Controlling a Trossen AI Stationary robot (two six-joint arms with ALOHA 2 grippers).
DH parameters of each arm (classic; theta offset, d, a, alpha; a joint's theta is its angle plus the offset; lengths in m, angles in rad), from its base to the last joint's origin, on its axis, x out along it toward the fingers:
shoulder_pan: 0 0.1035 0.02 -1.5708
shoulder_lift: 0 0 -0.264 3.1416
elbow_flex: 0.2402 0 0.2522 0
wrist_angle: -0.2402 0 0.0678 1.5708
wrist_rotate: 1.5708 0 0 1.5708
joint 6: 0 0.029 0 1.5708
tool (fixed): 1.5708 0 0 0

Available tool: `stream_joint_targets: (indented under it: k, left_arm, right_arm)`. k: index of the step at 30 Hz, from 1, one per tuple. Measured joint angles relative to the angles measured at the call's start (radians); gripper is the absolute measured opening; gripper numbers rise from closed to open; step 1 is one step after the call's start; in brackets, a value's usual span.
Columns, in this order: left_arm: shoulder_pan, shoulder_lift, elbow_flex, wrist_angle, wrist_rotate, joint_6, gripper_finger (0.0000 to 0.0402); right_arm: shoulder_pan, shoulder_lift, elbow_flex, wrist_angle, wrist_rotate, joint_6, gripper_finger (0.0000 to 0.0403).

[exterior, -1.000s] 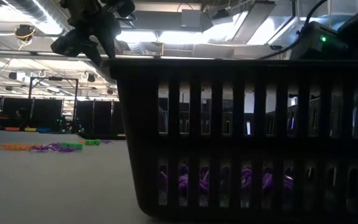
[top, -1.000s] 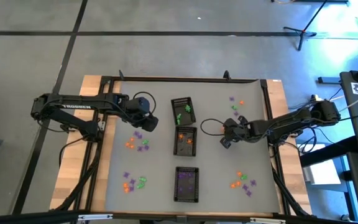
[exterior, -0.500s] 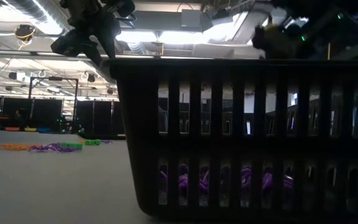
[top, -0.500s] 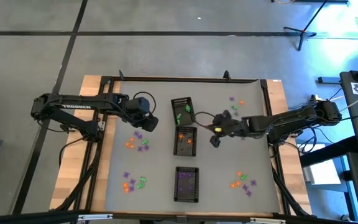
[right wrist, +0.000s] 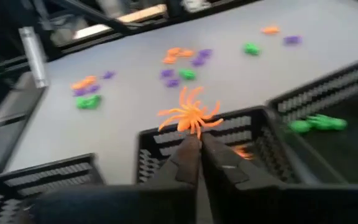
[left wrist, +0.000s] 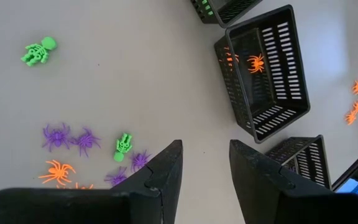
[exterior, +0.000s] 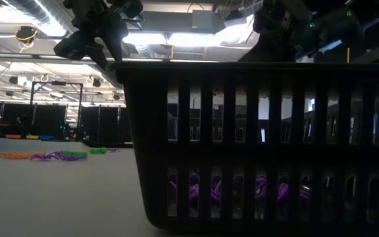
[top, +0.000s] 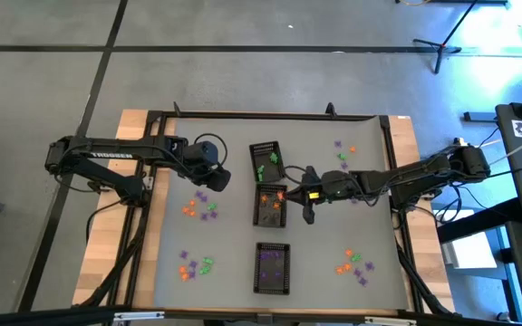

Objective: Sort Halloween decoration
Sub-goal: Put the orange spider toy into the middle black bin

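Right hand (top: 290,192) reached tray rim (top: 285,198) — orange spider (right wrist: 190,114) pinched.

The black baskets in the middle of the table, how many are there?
3, in a column down the table's middle: the far basket with green pieces, the middle basket with orange ones, and the near basket with purple ones.
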Motion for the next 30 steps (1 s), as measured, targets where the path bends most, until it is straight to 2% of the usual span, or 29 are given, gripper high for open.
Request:
stream_joint_targets:
  k: [7, 9, 12, 16, 19, 21, 24, 30]
  left_arm:
    - [0.0, 0.0, 0.0, 0.0, 0.0, 0.0, 0.0124]
    - [0.0, 0.0, 0.0, 0.0, 0.0, 0.0, 0.0124]
    - [0.0, 0.0, 0.0, 0.0, 0.0, 0.0, 0.0124]
    - [0.0, 0.0, 0.0, 0.0, 0.0, 0.0, 0.0124]
    - [0.0, 0.0, 0.0, 0.0, 0.0, 0.0, 0.0124]
    - [0.0, 0.0, 0.0, 0.0, 0.0, 0.0, 0.0124]
    - [0.0, 0.0, 0.0, 0.0, 0.0, 0.0, 0.0124]
    - [0.0, 0.0, 0.0, 0.0, 0.0, 0.0, 0.0124]
  right_arm:
    - [0.0, 0.0, 0.007, 0.034, -0.041, -0.028, 0.0128]
    - [-0.001, -0.001, 0.039, -0.043, -0.039, -0.036, 0.0155]
    - [0.0, -0.023, 0.126, -0.318, 0.019, -0.037, 0.0181]
    - [0.0, -0.042, 0.26, -0.792, 0.158, 0.077, 0.0189]
    - [0.0, -0.042, 0.293, -1.08, 0.174, 0.224, 0.0185]
    - [0.0, -0.042, 0.282, -1.207, 0.174, 0.31, 0.018]
    - [0.0, -0.042, 0.233, -1.298, 0.158, 0.421, 0.0173]
    - [-0.001, -0.064, 0.099, -1.202, 0.117, 0.469, 0.0166]
